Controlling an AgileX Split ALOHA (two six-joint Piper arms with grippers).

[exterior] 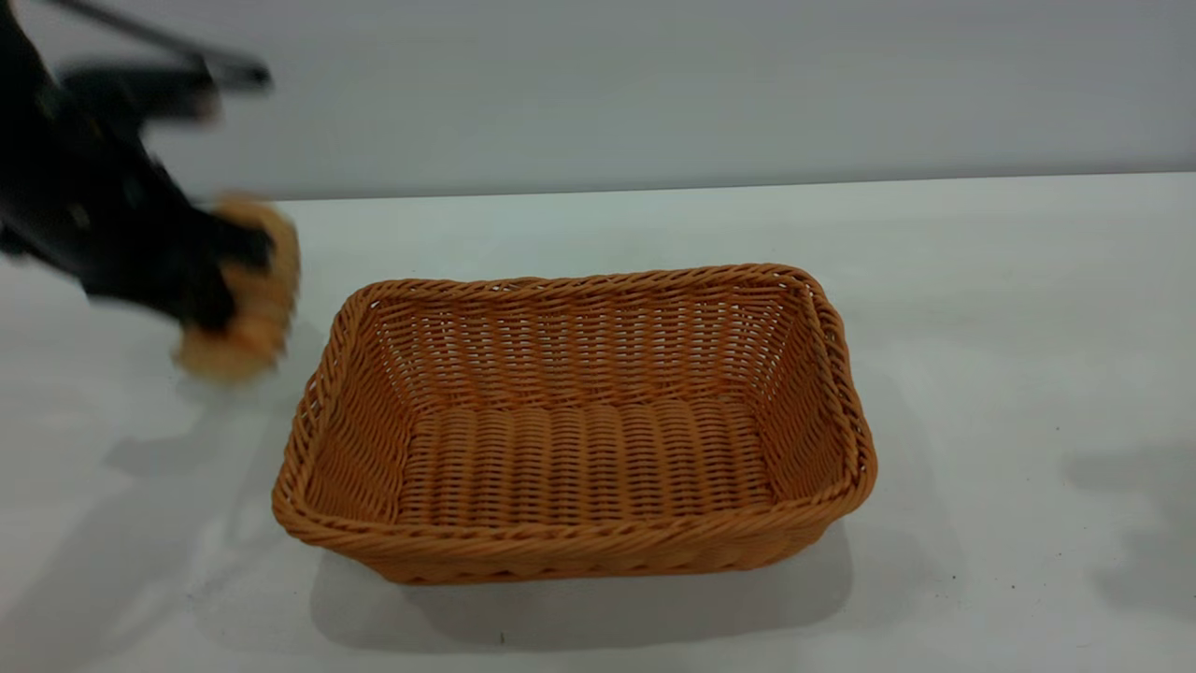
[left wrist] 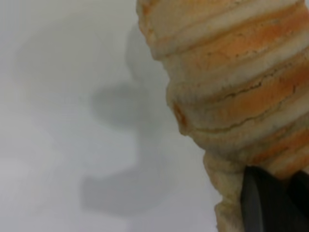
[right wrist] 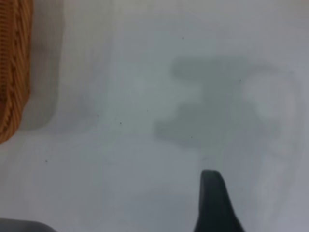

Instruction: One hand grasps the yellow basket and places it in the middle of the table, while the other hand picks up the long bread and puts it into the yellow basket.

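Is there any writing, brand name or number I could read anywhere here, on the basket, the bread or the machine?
None: no view shows any word, label, number or sign.
The yellow basket is plain weave.
The long bread, held in the left gripper, bears only baked stripes.
The table has just tiny dark specks.

A plain pale grey wall [exterior: 654,84] closes off the back, bare and evenly lit (no window or fixture shows on it). Light comes from above, throwing soft blurred grey shadows [exterior: 1135,523] across the white surface below, with a few tiny dark specks [exterior: 1013,586].
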